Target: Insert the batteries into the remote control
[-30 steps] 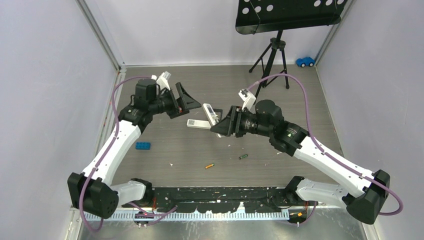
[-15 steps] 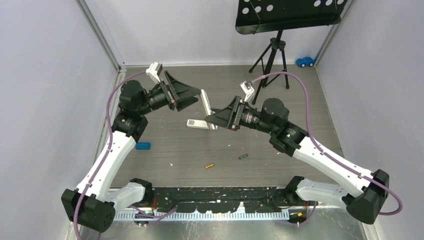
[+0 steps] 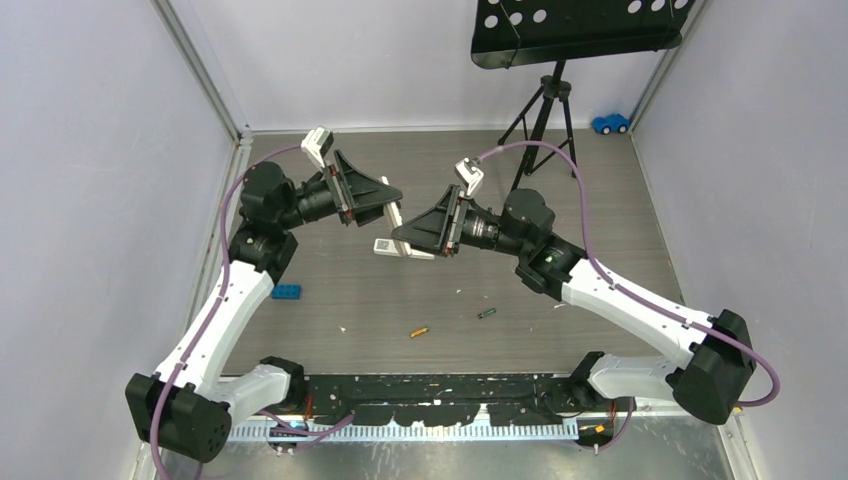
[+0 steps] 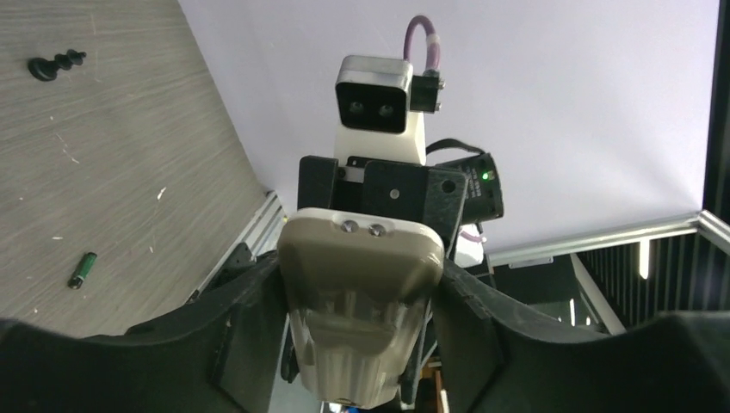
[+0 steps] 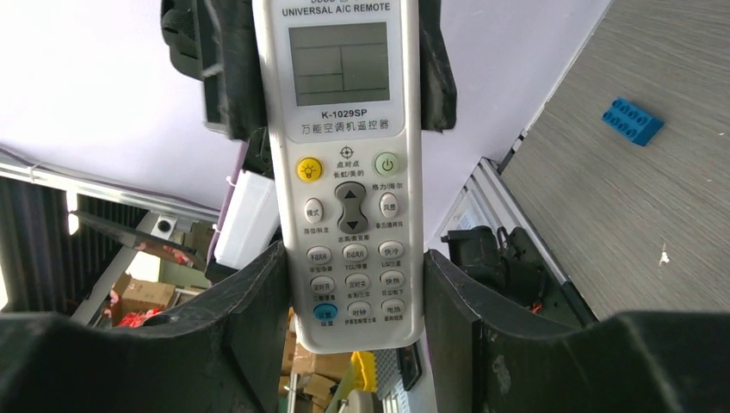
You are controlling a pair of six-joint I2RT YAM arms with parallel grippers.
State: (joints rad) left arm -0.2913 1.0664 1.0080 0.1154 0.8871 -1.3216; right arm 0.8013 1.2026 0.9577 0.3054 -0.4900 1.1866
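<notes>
The remote control (image 3: 392, 218) hangs in the air above the table, between both grippers. My right gripper (image 3: 404, 236) is shut on its lower end; the right wrist view shows the buttoned front (image 5: 349, 172) between those fingers (image 5: 258, 292). My left gripper (image 3: 386, 203) is closing on the other end, and the left wrist view shows the grey-beige back (image 4: 361, 284) between its fingers (image 4: 250, 301). On the table lie an orange battery (image 3: 419, 331) and a green-and-black battery (image 3: 486, 313), the latter also in the left wrist view (image 4: 83, 269).
A shorter white remote (image 3: 397, 248) lies on the table just under the grippers. A blue brick (image 3: 286, 291) sits at the left and a black peg (image 4: 53, 65) lies on the boards. A music stand tripod (image 3: 545, 110) and a blue toy car (image 3: 610, 123) stand at the back.
The right gripper carried the remote up and to the left. The left gripper swung toward it and began closing its jaws on the remote's free end.
</notes>
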